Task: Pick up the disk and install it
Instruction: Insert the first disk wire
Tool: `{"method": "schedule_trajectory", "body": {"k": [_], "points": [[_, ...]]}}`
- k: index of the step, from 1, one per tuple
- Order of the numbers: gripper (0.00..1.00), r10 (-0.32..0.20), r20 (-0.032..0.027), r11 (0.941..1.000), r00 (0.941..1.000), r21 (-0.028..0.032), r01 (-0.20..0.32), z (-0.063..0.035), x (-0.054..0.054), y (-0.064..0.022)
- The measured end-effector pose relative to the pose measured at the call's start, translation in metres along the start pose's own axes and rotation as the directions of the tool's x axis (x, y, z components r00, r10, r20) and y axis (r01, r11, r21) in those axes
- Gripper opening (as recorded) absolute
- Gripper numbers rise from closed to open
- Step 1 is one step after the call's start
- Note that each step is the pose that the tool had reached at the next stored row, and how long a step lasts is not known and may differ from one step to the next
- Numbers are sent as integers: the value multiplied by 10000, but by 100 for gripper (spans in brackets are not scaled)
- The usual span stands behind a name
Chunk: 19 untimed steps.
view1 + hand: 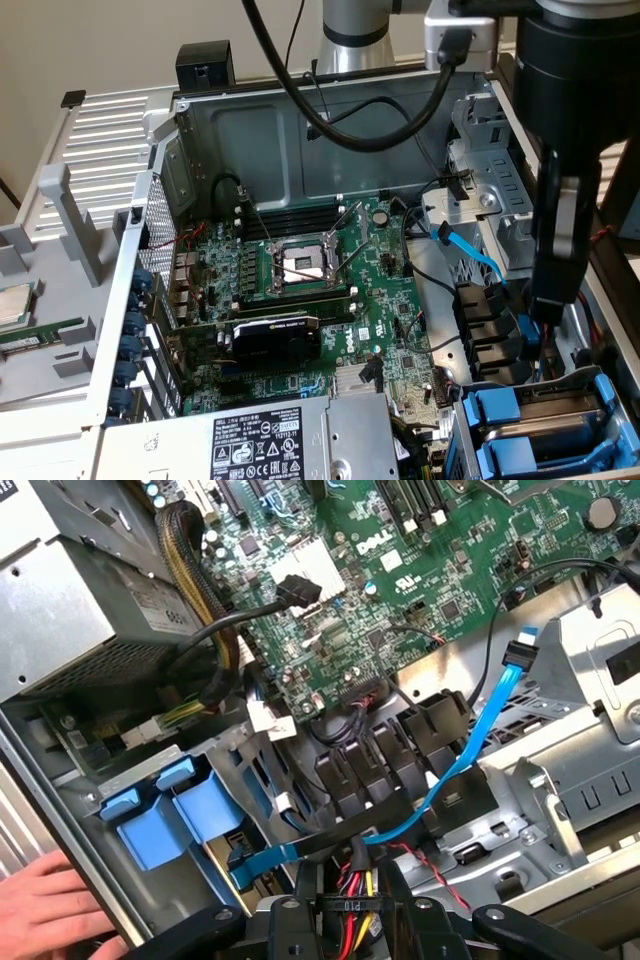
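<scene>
1. White wall behind an open computer case point(270, 130) laid flat, with a green motherboard point(395, 300) across its floor and a grey power-supply box point(260, 440) at the near edge.
2. Look for the disk point(560, 402) in the case's near corner, at the exterior view's right: silver-grey metal clipped in a bright blue carrier, seated low just beside a second blue carrier point(505, 458). No label legible, so cannot tell the two apart with certainty.
3. Gripper point(548, 300) hanging on the same side of the case, farther from the near edge, over a row of black plastic clips point(480, 325) and beside a light-blue data cable point(478, 258). Jaws part-way apart, gripping no disk. Bundle of red and yellow wires point(352, 885) seen through the gap; touching or not, cannot tell.
4. Deciding relation: from the jaws, disk toward the near edge and lower down, near yet clearly apart, with the black clips off to one side. Long axis judged to run across the exterior view, blue front toward the power-supply box, rear toward the case's side wall.
5. Person's hand point(50, 915) resting outside the case wall, just beside the blue carrier fronts. By the look, nearer to the disk than the jaws.
6. Judged stage: disk lodged in that corner, not carried. Fully home or not, cannot tell.
</scene>
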<state>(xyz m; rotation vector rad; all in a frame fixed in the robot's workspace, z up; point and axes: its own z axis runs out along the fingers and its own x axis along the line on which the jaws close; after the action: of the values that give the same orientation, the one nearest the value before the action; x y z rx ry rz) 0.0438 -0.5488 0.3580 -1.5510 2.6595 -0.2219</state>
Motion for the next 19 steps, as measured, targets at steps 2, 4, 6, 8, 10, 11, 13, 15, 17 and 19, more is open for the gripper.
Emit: {"method": "schedule_trajectory", "body": {"k": [2, 4, 6, 8, 10, 11, 13, 15, 17, 19], "points": [[35, 19, -7, 10000, 10000, 5, -19, 1, 6, -5], [35, 32, -9, 10000, 10000, 8, -31, 2, 6, -12], [35, 42, -10, 10000, 10000, 10, -42, 3, 6, -16], [35, 48, -11, 10000, 10000, 10, -48, 4, 9, -25], [35, 53, -11, 10000, 10000, 9, -53, 4, 9, -25], [35, 54, -11, 10000, 10000, 10, -54, 4, 9, -25], [35, 53, -12, 10000, 10000, 10, -53, 5, 9, -26], [35, 53, -12, 10000, 10000, 10, -53, 6, 9, -26], [36, 53, -12, 10000, 10000, 10, -53, 7, 9, -26], [43, 53, -12, 10000, 10000, 10, -53, 7, 9, -26]]}}
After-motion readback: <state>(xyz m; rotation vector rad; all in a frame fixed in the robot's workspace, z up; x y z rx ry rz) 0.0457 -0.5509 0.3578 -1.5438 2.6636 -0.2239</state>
